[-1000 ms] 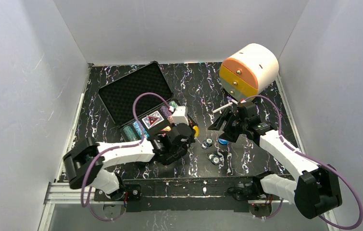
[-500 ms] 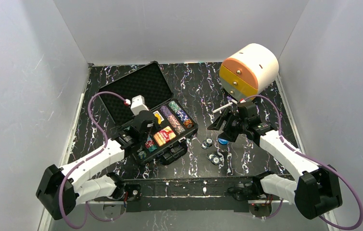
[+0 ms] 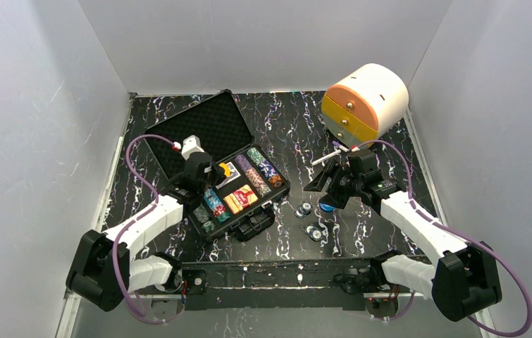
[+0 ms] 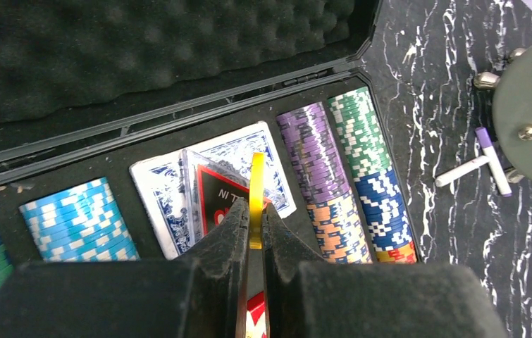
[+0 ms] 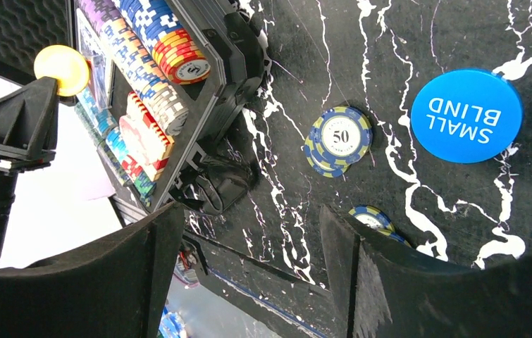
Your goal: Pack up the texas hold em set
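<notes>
At centre left of the overhead view, the black rectangular foam-lined hard case (image 3: 199, 134) lies open on the black marbled table (image 3: 284, 113), holding multicoloured chip rows (image 4: 340, 176) and a blue-backed card deck (image 4: 171, 190). The left tool (image 4: 252, 215) pinches a yellow round button (image 4: 256, 184) above the deck. The right tool (image 5: 249, 239), jaws apart, hovers over a blue round "SMALL BLIND" button (image 5: 466, 115).

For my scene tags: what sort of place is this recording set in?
Likely a lab robot cell, not a home: plain pale panel walls box in a black marbled tabletop, with the left arm and right arm bolted to a bar at its near edge.
</notes>
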`<state>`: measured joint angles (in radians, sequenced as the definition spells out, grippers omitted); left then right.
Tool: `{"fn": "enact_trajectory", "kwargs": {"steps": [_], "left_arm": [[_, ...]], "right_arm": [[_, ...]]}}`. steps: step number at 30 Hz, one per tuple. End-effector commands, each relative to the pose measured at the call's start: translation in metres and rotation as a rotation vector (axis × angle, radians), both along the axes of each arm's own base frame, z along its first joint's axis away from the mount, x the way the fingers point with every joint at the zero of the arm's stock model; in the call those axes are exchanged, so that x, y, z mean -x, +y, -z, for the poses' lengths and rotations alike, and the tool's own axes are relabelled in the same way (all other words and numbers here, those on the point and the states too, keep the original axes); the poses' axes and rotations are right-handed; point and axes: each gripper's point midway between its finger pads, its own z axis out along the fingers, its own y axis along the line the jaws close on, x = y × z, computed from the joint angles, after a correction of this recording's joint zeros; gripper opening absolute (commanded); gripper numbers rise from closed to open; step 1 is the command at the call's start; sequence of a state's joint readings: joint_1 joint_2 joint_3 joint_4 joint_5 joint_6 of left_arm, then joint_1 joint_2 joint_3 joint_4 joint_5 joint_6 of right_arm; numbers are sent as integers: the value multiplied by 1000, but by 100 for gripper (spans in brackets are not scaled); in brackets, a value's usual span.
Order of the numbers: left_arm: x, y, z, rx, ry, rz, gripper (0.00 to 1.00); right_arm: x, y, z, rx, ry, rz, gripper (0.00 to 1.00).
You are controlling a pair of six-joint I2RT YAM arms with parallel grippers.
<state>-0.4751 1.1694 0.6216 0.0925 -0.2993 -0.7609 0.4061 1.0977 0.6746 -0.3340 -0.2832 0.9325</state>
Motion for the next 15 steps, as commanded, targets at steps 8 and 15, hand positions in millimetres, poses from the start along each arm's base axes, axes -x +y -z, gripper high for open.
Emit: {"fn": "enact_trajectory", "kwargs": {"steps": [8,15], "left_arm": [[8,16,26,82,-13,-29,11],[17,16,37,121,21,-19,14]], "right_arm": [[-1,6,-15,-48,-60,-26,78],[-2,9,-18,-61,-56,-37,77]]}}
